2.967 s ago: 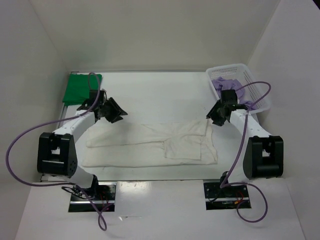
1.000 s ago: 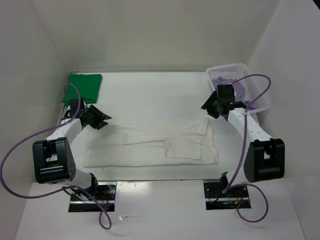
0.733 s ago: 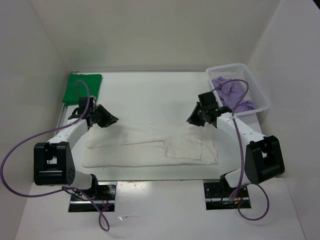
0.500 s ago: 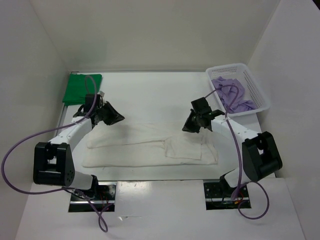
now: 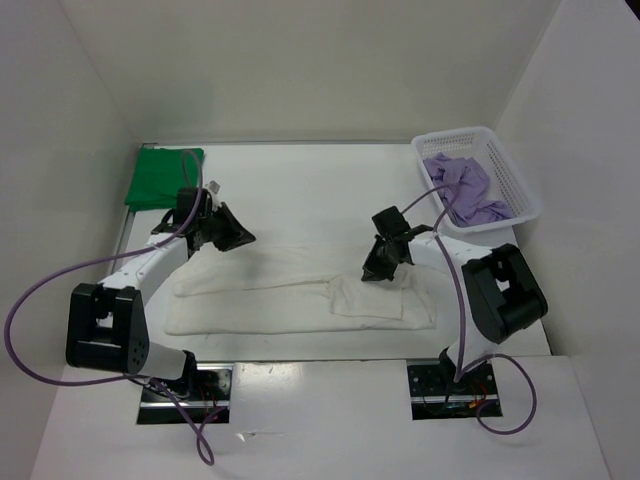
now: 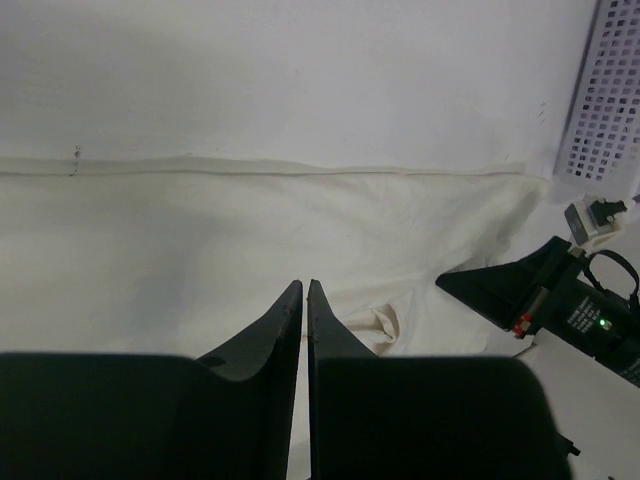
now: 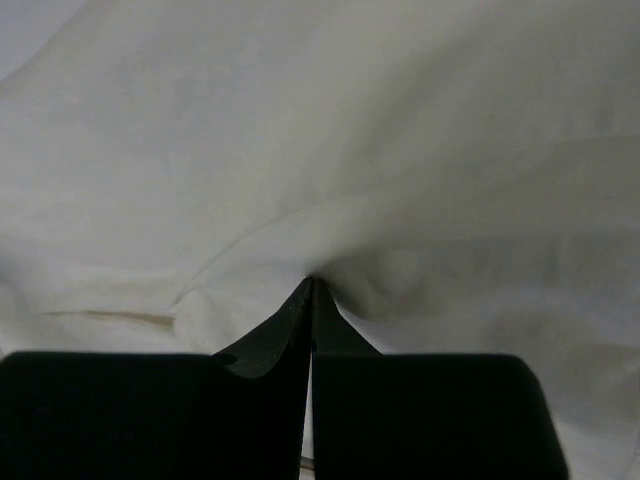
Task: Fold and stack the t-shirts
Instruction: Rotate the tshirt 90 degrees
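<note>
Green t-shirt (image 5: 165,175) lies folded far left. Left gripper (image 6: 304,288), jaws a bare slit over the white t-shirt (image 5: 290,300) spread mid-table, grip unconfirmed; right gripper (image 7: 311,285) is shut just above it, holding nothing yet. Lavender t-shirt (image 5: 462,185) waits in basket (image 5: 455,134), right. Step judged: folding the white; next needs the right gripper to grab it

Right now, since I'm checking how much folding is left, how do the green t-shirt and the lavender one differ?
The green t-shirt lies flat as a neat folded rectangle; the lavender t-shirt is bunched and crumpled. The green one rests directly on the table at its far left corner; the lavender one sits inside the white basket at the far right. Both lie along the table's far edge.
</note>
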You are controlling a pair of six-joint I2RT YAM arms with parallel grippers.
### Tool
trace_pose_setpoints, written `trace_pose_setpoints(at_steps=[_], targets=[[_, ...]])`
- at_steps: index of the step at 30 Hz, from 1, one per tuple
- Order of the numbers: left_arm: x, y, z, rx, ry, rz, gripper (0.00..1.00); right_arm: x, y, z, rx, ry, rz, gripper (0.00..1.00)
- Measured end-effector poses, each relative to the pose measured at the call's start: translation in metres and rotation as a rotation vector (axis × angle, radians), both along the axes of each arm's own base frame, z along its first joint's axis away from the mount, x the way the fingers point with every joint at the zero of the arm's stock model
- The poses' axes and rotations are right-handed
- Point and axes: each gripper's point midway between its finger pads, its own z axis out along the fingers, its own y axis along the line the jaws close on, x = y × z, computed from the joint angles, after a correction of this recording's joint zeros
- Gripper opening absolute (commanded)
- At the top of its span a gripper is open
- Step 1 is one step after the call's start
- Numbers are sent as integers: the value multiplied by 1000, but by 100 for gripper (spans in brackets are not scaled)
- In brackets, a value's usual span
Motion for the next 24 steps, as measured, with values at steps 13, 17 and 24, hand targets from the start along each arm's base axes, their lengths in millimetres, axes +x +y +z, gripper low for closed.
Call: trace_pose_setpoints(at_steps=[13, 17, 24], targets=[[8, -26, 18, 16, -56, -110, 11, 152, 76, -9, 46, -49, 74, 2], [5, -29, 15, 17, -43, -120, 11, 270, 118, -5, 80, -223, 110, 10], [-2, -35, 10, 21, -15, -141, 14, 314, 98, 26, 46, -331, 105, 28]])
